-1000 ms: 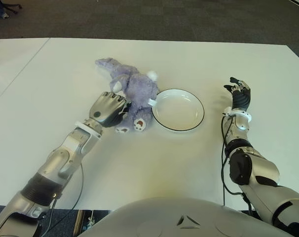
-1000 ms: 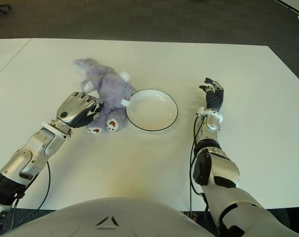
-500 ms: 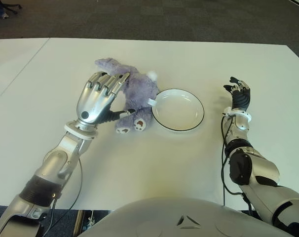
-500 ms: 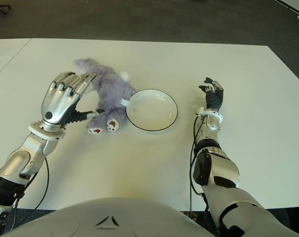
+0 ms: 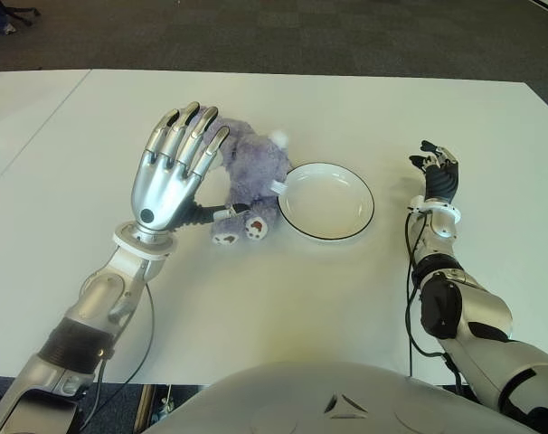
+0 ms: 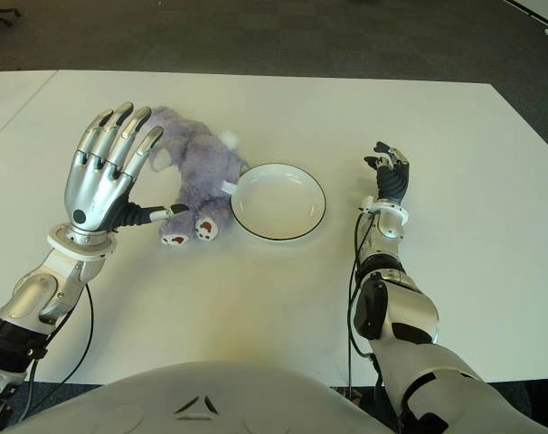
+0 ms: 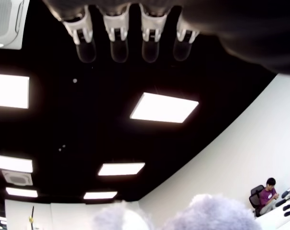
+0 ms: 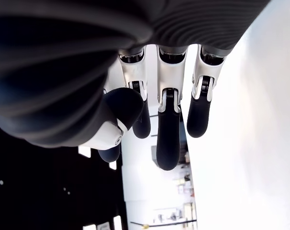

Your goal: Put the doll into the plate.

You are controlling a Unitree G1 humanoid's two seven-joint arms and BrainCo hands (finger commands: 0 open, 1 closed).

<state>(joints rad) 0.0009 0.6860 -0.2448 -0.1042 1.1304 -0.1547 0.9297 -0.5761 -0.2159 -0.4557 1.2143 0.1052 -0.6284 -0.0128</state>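
Observation:
A purple plush doll (image 5: 254, 167) lies on the white table (image 5: 274, 298), its feet toward me, touching the left rim of the white plate (image 5: 326, 201). The plate has a dark rim and holds nothing. My left hand (image 5: 182, 165) stands upright just left of the doll, palm away from me, fingers spread open, thumb reaching toward the doll's legs; it hides the doll's head. Its wrist view shows straight fingers (image 7: 118, 36) and purple fur (image 7: 207, 213) below them. My right hand (image 5: 439, 174) shows right of the plate, fingers relaxed, holding nothing.
The floor beyond the table's far edge is dark carpet (image 5: 346, 36). A second white table (image 5: 21, 117) adjoins on the left. A seated person (image 7: 267, 194) shows far off in the left wrist view.
My left hand has lifted from beside the doll, where it was curled low, turned upright and spread its fingers. The doll and the right hand have stayed in place.

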